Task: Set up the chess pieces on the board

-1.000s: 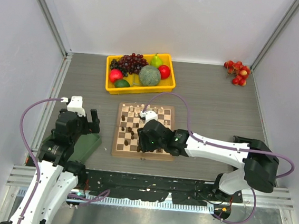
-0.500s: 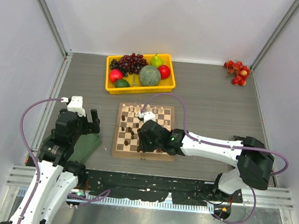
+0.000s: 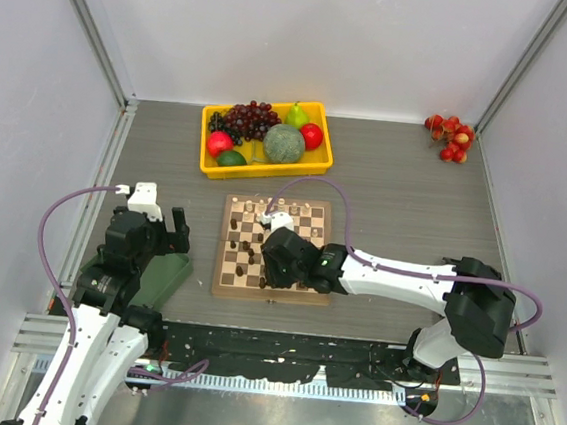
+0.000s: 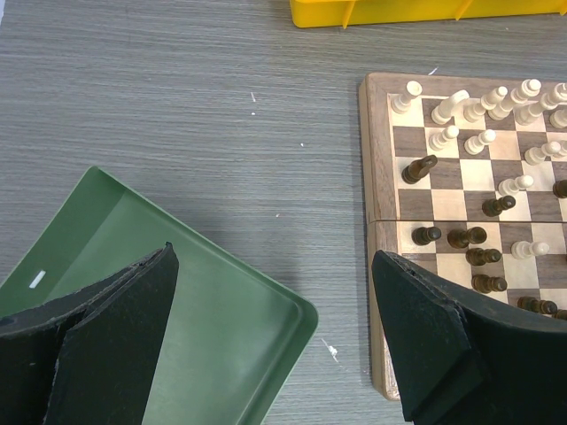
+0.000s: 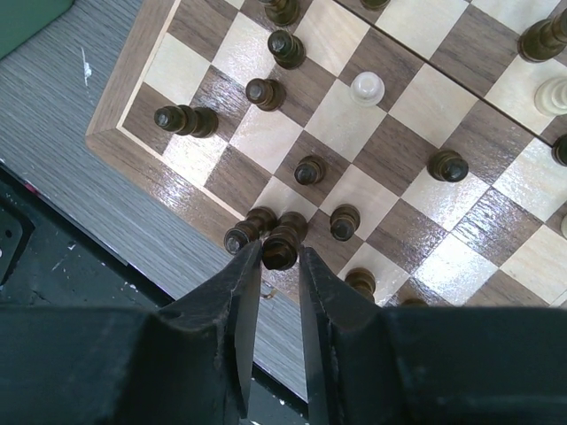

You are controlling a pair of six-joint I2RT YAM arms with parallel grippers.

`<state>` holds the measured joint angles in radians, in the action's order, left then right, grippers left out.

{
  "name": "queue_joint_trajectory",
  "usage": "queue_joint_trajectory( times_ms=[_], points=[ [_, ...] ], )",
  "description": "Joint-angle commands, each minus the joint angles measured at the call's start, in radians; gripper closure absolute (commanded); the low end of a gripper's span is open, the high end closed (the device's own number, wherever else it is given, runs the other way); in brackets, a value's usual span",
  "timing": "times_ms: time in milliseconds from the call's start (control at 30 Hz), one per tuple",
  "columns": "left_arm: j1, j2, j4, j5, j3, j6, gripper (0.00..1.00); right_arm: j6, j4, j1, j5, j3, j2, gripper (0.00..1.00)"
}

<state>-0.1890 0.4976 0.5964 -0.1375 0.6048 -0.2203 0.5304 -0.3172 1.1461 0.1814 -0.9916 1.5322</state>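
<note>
The board [image 3: 219,289] lies mid-table with pale and dark chess pieces [image 4: 483,142] scattered over its squares. My right gripper [image 5: 280,252] hangs over the board's near edge [image 5: 133,97]. Its fingers are closed on the head of a dark chess piece [image 5: 283,239], which stands tight against another dark piece [image 5: 244,232]. The top view hides these fingers under the right wrist [image 3: 291,256]. My left gripper [image 4: 273,266] stands wide open and holds nothing, left of the board above the corner of a green tray [image 4: 204,328].
A yellow tray [image 3: 207,168] of fruit and grapes sits behind the board. A cluster of small red fruits [image 3: 448,138] lies at the far right. The green tray [image 3: 162,276] rests left of the board. The black base rail [image 5: 35,239] runs just beyond the board's near edge.
The right gripper's fingers have drawn together round the dark piece, and the right arm has shifted slightly left. The left arm has not moved.
</note>
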Motion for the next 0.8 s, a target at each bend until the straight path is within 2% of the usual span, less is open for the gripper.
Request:
queue_joint_trajectory(
  times_ms=[0, 167, 767],
  points=[
    [-0.003, -0.001, -0.023, 0.01, 0.0, 0.009, 0.01, 0.01, -0.003, 0.006, 0.023, -0.045, 0.008, 0.73],
    [-0.003, -0.001, -0.024, 0.01, 0.0, 0.009, 0.01, 0.002, -0.036, 0.017, 0.046, -0.055, -0.009, 0.78],
    [-0.004, -0.002, -0.023, 0.012, -0.003, 0.009, 0.01, -0.004, -0.099, 0.041, 0.112, -0.064, -0.032, 0.78]
  ],
)
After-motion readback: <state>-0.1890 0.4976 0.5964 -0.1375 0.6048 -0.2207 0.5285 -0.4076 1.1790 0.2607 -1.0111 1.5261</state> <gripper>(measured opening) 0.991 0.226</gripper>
